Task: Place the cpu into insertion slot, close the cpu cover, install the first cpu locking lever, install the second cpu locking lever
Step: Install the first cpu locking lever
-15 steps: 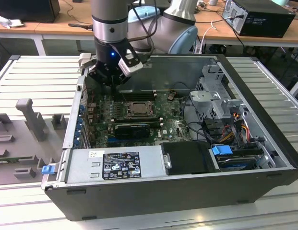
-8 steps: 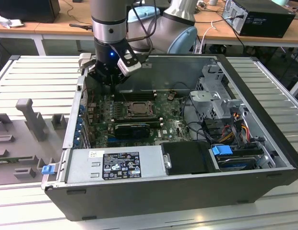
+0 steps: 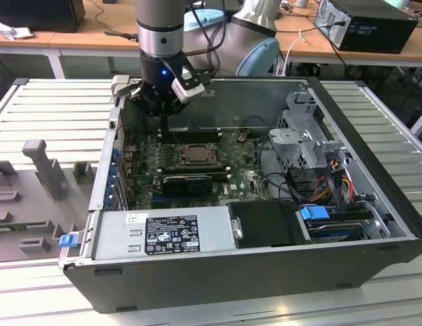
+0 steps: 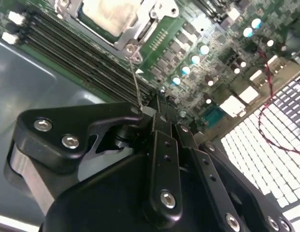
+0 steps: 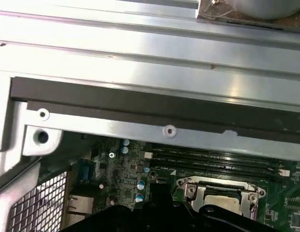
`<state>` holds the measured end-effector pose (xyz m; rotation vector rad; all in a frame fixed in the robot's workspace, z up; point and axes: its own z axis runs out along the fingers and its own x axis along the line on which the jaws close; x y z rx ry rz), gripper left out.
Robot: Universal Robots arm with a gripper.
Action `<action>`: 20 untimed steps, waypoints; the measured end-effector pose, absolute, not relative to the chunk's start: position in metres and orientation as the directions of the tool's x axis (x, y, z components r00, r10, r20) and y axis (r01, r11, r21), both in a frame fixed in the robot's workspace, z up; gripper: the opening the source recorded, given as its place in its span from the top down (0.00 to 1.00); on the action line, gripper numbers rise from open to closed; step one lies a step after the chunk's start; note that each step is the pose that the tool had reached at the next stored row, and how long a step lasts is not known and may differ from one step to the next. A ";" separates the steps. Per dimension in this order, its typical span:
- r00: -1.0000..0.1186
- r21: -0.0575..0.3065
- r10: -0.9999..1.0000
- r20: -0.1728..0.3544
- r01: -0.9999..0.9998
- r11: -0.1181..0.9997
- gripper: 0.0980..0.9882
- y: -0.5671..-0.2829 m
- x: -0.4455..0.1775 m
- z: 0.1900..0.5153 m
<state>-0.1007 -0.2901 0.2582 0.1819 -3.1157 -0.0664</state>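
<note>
On the exterior view's left I see a grey moulded fixture lying on the slatted table, just beside the open computer case. My gripper hangs inside the case over the memory slots, near the rear edge of the insertion slot. The cpu sits in that slot, and the cpu cover lies flat around it. In the second wrist view the gripper is drawn narrow. Its fingers are pinched together on the end of a thin locking lever, which runs up to the corner of the cover. Further right, the drive cage stands well apart from the tool.
</note>
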 end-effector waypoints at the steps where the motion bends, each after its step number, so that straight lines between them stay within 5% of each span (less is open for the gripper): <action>1: -0.993 0.044 -0.116 0.017 -0.115 0.992 0.99 -0.290 -0.099 0.258; 20: -0.993 0.044 -0.115 0.017 -0.114 0.993 0.99 -0.290 -0.078 0.258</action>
